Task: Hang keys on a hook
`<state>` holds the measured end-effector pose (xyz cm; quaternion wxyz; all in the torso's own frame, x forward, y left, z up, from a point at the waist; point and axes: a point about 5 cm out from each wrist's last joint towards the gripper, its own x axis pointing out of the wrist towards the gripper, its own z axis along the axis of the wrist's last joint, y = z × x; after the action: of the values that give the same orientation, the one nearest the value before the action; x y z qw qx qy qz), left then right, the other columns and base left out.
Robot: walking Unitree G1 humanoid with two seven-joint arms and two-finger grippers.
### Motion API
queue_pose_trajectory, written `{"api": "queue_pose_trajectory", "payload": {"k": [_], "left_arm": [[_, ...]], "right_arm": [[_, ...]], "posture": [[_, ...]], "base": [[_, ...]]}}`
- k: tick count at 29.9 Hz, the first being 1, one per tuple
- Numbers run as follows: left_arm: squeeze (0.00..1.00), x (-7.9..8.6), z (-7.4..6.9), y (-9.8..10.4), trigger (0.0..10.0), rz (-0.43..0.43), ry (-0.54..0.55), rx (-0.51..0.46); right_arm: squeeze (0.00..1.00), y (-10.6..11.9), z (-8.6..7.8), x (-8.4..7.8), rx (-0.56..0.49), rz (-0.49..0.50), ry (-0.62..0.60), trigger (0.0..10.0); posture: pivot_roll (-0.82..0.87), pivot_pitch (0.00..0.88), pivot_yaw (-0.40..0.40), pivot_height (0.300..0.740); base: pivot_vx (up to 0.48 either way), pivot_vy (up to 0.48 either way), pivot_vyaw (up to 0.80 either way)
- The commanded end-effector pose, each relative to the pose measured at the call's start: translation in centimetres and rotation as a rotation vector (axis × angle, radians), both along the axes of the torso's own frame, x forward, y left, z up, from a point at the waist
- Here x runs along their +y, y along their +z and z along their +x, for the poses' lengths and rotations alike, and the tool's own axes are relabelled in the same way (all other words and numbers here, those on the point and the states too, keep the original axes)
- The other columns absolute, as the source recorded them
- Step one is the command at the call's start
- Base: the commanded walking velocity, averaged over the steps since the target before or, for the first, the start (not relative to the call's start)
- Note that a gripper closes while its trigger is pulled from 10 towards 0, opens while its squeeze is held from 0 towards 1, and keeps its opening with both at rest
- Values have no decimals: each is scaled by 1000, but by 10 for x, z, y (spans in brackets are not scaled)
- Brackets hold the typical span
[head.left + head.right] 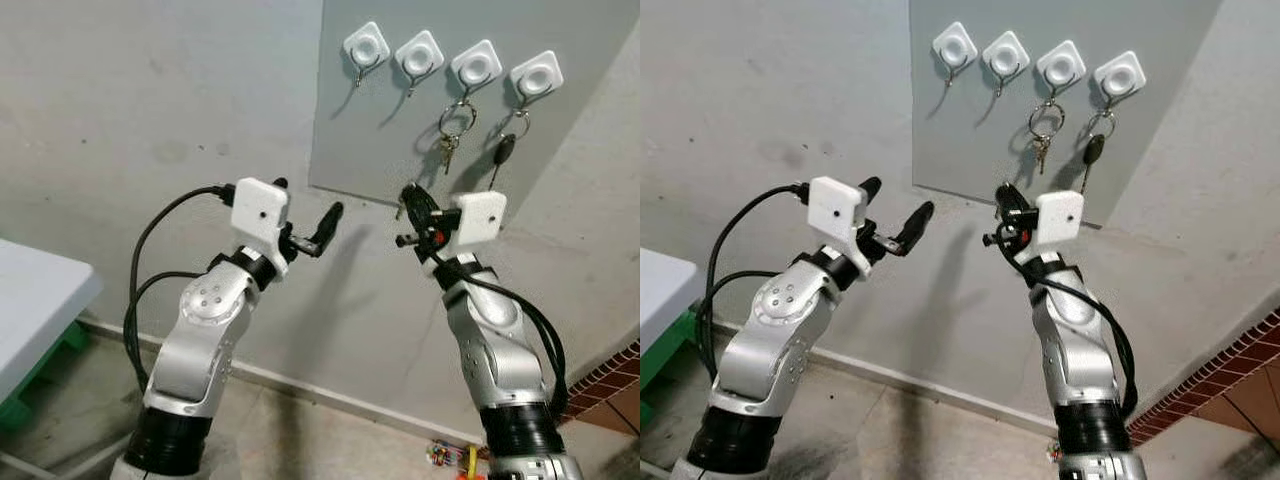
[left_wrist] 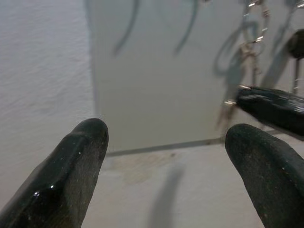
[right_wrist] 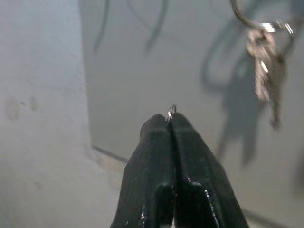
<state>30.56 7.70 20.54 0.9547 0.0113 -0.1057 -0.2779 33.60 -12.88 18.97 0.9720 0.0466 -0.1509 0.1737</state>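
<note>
One small ring [image 3: 171, 110] is peeking from the right hand [image 1: 408, 212], whose fingers are pinching it tight; a key is hanging from the fingertips. Two free hooks [image 1: 366, 48] are lying at eleven o'clock above it. Left hand [image 1: 308, 215] is hovering spread, farther off.

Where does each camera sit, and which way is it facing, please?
Left eye view: head; faces grey hook panel; both silver arms.
Right eye view: same scene, offset; four white square hooks.
Left wrist view: along open left gripper toward the panel.
Right wrist view: along right gripper, pinching a small metal ring.
Shared: hanging silver key bunch.
</note>
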Motion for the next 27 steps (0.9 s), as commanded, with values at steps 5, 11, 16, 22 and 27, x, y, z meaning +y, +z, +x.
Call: {"api": "queue_pose_trajectory", "payload": {"k": [5, 11, 16, 22, 27], "left_arm": [[0, -2, 3, 3, 10000, 6, -27, 10], [0, -2, 5, 6, 10000, 5, -27, -1], [0, -2, 6, 7, 10000, 6, -27, -2], [0, -1, 6, 10, 10000, 7, -29, -10], [0, -2, 6, 16, 10000, 3, -37, -26]], "right_arm": [[0, 13, 8, 3, -42, 17, 28, 10000], [0, 23, 15, 8, -74, 31, 45, 10000], [0, 32, 20, 9, -97, 42, 52, 10000], [0, 43, 26, 7, -128, 48, 58, 10000], [0, 52, 28, 8, -161, 56, 94, 10000]], "posture": [[6, 76, -44, 740], [7, 72, -46, 740], [10, 70, -43, 740], [15, 72, -41, 740], [19, 72, -42, 740]], "base": [[0, 0, 0], [0, 0, 0], [0, 0, 0], [0, 0, 0], [0, 0, 0]]}}
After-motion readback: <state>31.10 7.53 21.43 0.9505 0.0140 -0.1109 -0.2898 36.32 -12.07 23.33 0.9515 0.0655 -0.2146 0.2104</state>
